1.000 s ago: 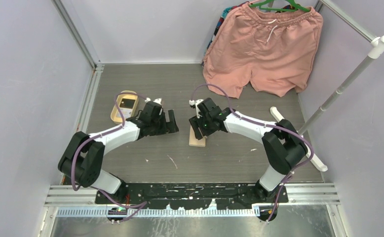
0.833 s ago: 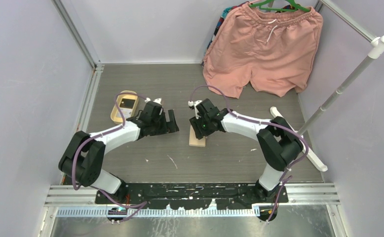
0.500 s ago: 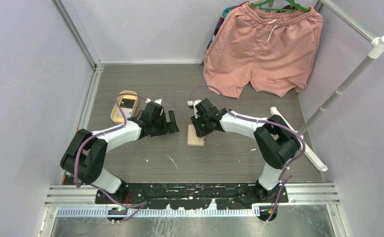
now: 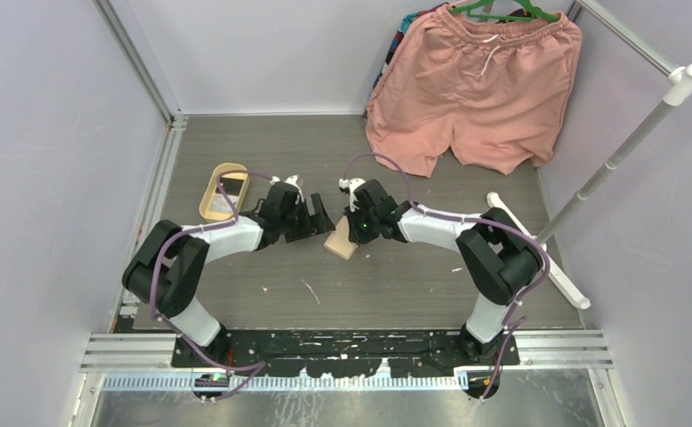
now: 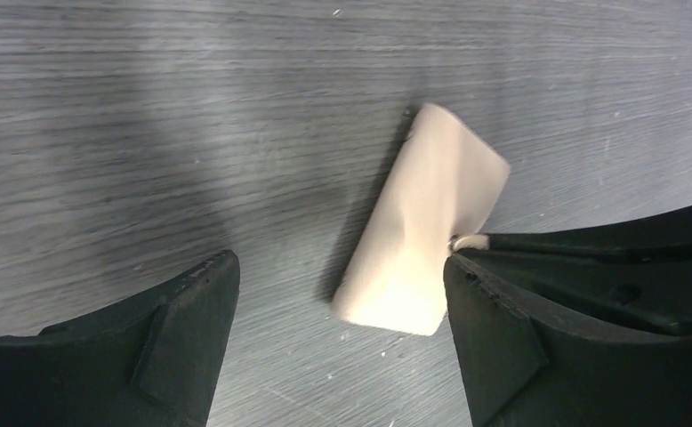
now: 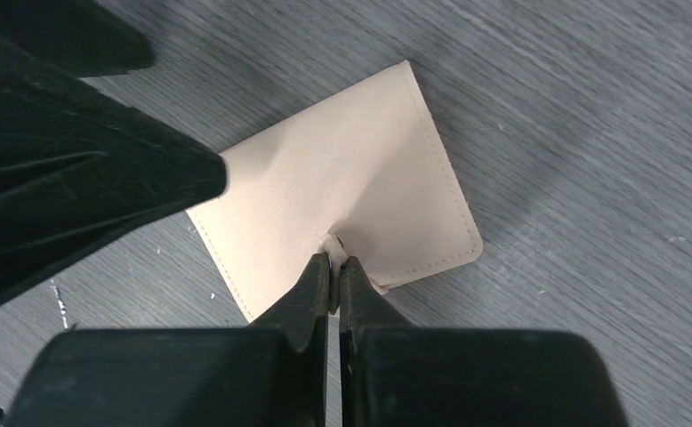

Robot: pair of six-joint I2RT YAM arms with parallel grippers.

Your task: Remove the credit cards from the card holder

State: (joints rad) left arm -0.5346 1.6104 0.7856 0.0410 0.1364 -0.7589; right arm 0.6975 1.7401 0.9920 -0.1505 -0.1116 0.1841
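The card holder (image 4: 340, 242) is a beige folded wallet, closed, lying askew on the grey table between the two arms. My right gripper (image 6: 334, 260) is shut on its small snap tab at the holder's edge (image 6: 325, 191). My left gripper (image 5: 338, 271) stands open just left of the holder (image 5: 422, 231), which lies ahead of its right finger. In the right wrist view that left finger (image 6: 84, 196) looms over the holder's left corner. No credit cards show at the holder; its inside is hidden.
An oval cream-yellow tray (image 4: 213, 206) with a small dark flat thing in it sits left of the left arm. Pink shorts (image 4: 476, 80) hang at the back right. A white rod (image 4: 623, 147) leans along the right wall.
My right gripper has closed on the holder's tab and pulled the holder a little left, turning it askew. The left gripper has moved right, close up to the holder.
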